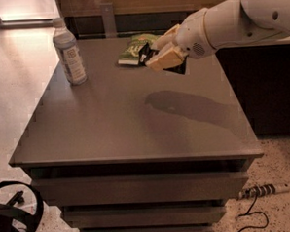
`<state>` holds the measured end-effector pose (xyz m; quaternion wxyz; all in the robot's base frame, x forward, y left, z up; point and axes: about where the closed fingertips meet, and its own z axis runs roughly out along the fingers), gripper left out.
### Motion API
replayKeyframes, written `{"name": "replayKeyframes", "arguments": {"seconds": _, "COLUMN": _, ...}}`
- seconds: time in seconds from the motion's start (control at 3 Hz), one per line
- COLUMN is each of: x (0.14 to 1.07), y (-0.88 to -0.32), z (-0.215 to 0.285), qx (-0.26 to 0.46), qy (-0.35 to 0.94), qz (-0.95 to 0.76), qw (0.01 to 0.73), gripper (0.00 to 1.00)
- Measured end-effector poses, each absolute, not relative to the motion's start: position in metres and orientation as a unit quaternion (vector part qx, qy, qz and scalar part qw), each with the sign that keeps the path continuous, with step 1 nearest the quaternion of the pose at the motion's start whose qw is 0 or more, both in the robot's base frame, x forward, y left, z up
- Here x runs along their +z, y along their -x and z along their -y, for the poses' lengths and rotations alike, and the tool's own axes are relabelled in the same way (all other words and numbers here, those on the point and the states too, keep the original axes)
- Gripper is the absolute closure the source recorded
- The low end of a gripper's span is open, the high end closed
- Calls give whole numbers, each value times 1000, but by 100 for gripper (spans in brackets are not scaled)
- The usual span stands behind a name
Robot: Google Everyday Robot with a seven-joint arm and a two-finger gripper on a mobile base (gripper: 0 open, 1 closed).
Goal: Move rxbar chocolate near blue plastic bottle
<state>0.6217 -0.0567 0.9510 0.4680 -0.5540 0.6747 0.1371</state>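
Observation:
My gripper [162,52] hangs above the middle back of the grey table [111,124], with the white arm reaching in from the upper right. It is shut on the rxbar chocolate [145,53], a black wrapper that sticks out between the tan fingers [167,57] and is held clear of the tabletop. The blue plastic bottle [68,53], pale with a white cap and white label, stands upright at the table's back left, well to the left of the gripper.
A green snack bag [134,47] lies at the back of the table, just behind and left of the gripper. The arm's shadow falls on the table's middle. A power strip and cable [261,191] lie on the floor at the right, a black cable loop [18,212] at the lower left.

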Motion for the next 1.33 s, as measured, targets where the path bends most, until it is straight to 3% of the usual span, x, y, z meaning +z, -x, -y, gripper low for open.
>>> {"name": "replayKeyframes", "arguments": {"seconds": 1.33, "x": 965, "y": -684, "z": -64, "qx": 176, "qy": 562, "qz": -603, "qw": 539, "gripper": 100}}
